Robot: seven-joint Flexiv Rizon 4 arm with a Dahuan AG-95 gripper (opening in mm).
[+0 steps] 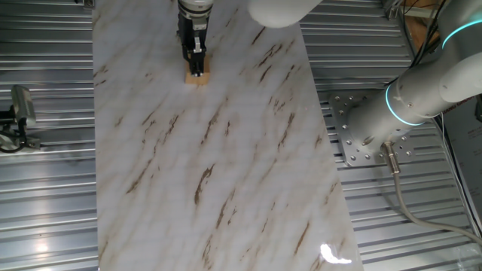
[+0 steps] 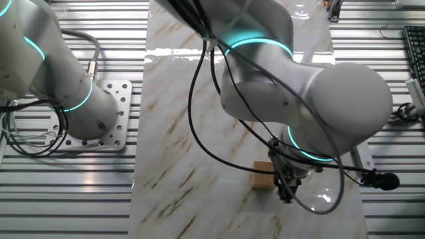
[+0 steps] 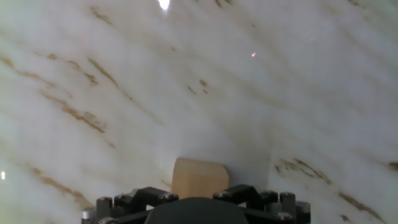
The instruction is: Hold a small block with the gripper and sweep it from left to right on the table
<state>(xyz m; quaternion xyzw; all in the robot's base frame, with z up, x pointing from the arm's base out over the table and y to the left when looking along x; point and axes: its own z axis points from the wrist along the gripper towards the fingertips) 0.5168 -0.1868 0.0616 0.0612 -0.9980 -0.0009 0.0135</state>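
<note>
Block (image 1: 197, 76) sits top centre in one fixed view, on the table (image 1: 226, 165) near its far end, w/ the gripper (image 1: 196, 66) coming straight down onto it. In the other fixed view you see the block (image 2: 263, 176) lower right of frame, just left of the gripper (image 2: 285, 189), partly hidden behind the arm and cables. Hand view puts the block (image 3: 198, 177) bottom centre, right ahead of the gripper body (image 3: 196, 208), resting on the table (image 3: 186, 81).

Jaws: one finger each side of the block, but the actual contact is hard to see in any view, so whether they grip it or not is uncertain.

Step, as I judge it: block is down on the surface, grasp made or not I can't say. Can't tell from these frames whether the sweep is under way, or how far along the stroke you'd be.

Next move calls for: close on the block if it isn't gripped yet, keep it flat on the surface, light downward pressure, hold wrist upright, then drag sideways across the slab w/o lifting. Watch for the block twisting in the fingers or catching and tipping.

Containers: none in any view, nothing to report there. Second grey arm (image 1: 422, 98) stands well apart at frame right of one fixed view, off the table.
</note>
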